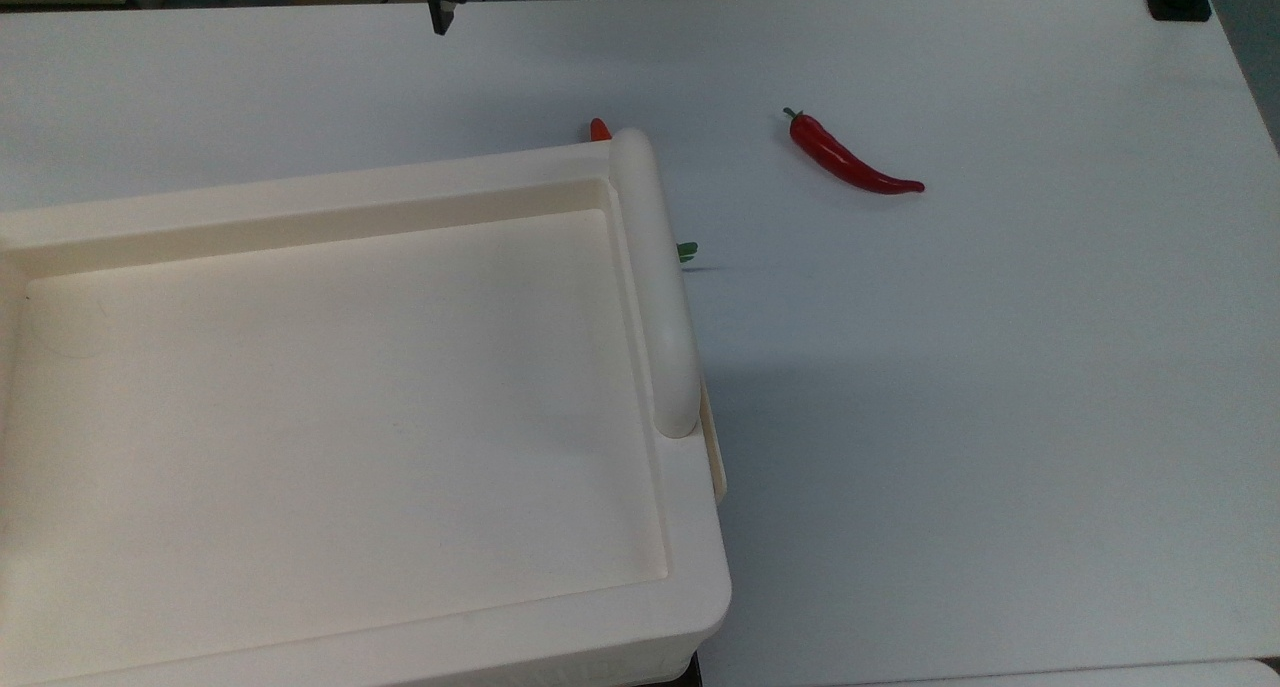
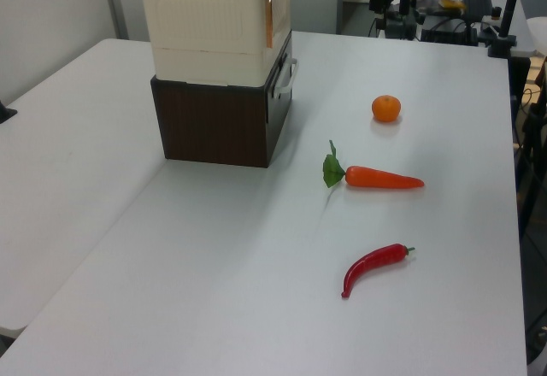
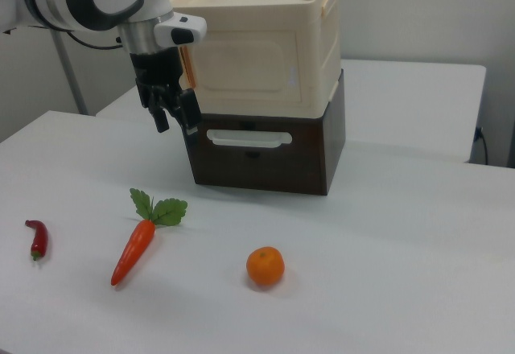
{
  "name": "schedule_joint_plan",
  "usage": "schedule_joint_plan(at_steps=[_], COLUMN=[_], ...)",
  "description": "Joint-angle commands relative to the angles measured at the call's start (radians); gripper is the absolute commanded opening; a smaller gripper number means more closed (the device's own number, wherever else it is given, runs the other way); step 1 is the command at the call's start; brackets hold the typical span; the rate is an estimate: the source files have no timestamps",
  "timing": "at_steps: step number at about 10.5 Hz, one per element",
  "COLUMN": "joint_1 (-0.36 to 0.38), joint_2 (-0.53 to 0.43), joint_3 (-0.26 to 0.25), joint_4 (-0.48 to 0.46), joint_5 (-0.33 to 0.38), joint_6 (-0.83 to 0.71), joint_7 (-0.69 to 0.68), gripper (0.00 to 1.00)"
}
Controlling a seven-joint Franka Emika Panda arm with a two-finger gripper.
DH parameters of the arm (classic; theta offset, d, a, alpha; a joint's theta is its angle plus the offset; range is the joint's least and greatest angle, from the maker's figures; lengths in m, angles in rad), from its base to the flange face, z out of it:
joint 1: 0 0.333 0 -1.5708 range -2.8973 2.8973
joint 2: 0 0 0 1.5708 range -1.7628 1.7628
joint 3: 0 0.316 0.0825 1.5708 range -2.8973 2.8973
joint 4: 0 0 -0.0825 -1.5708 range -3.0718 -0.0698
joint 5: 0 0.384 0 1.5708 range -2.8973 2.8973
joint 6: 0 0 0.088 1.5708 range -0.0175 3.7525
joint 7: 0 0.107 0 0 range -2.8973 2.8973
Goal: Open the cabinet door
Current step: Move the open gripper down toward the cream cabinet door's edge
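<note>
- Your large cream-white plastic cabinet (image 3: 265, 44) stands on a dark brown base (image 3: 265, 157) on the white surface (image 3: 402, 249).
- Its flat cream-beige cabinet door (image 3: 245, 64) stands upright, closed, long axis horizontal.
- Your black two-finger hand (image 3: 179, 119) hangs beside it, fully open, holding nothing.

one cabinet (image 3: 257, 48), one carrot (image 3: 133, 249), one chili (image 3: 37, 238), one orange (image 3: 265, 266).
</note>
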Motion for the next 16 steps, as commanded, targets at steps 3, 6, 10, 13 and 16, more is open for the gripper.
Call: schedule_joint_plan(at_steps=[3,6,10,13,16], joint_1=[0.013,0.024,0.089,0.106,0.169], joint_2=[-0.005,-0.003,0.014,0.043,0.134], joint_3=[0.001,0.012,0.016,0.009,-0.048], joint_4=[0.0,0.0,-0.001,0.0,0.084], joint_5=[0.015,0.016,0.052,0.115,0.118], joint_6=[-0.006,-0.006,0.021,0.162,0.385], joint_7=[-0.025,-0.028,-0.051,-0.106,-0.123], gripper=[1.0,1.0,1.0,1.0,1.0])
